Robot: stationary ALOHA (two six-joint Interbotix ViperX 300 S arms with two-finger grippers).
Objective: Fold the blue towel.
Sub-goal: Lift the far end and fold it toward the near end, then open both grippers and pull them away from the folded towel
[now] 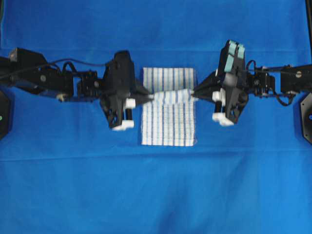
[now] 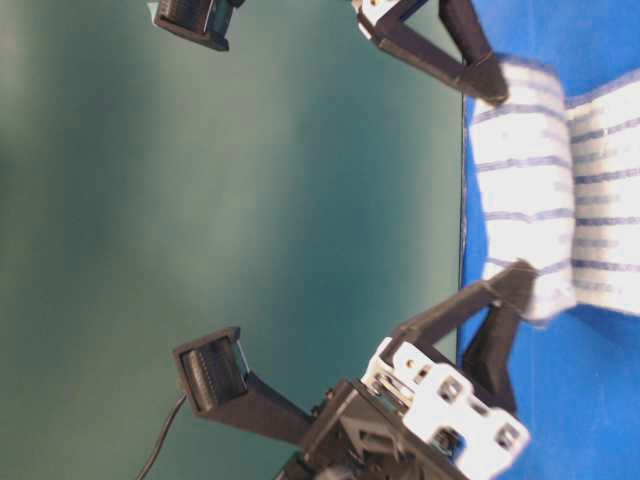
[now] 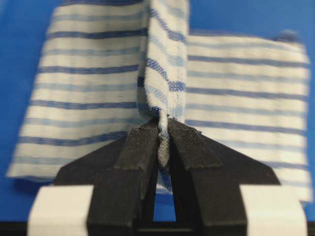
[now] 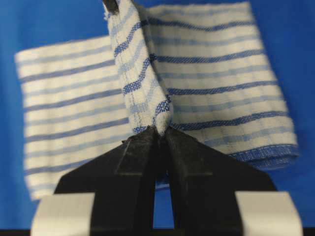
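Note:
The blue towel (image 1: pixel 168 119), white with thin blue stripes, lies in the middle of the table, with a ridge across its middle pulled up between the two grippers. My left gripper (image 1: pixel 152 96) is shut on the towel's left side (image 3: pixel 166 93), cloth bunched between its black fingers (image 3: pixel 140 147). On the opposite side my right gripper (image 1: pixel 192 93) is shut on the towel (image 4: pixel 142 83). The table-level view shows the raised towel fold (image 2: pixel 525 190) spanning from one gripper (image 2: pixel 490 82) to the other (image 2: pixel 520 285).
A large plain blue cloth (image 1: pixel 156 195) covers the whole table under the towel. Both black arms reach in from the sides, the left arm (image 1: pixel 48 78) and the right arm (image 1: pixel 282 80). A green wall (image 2: pixel 250 200) stands behind.

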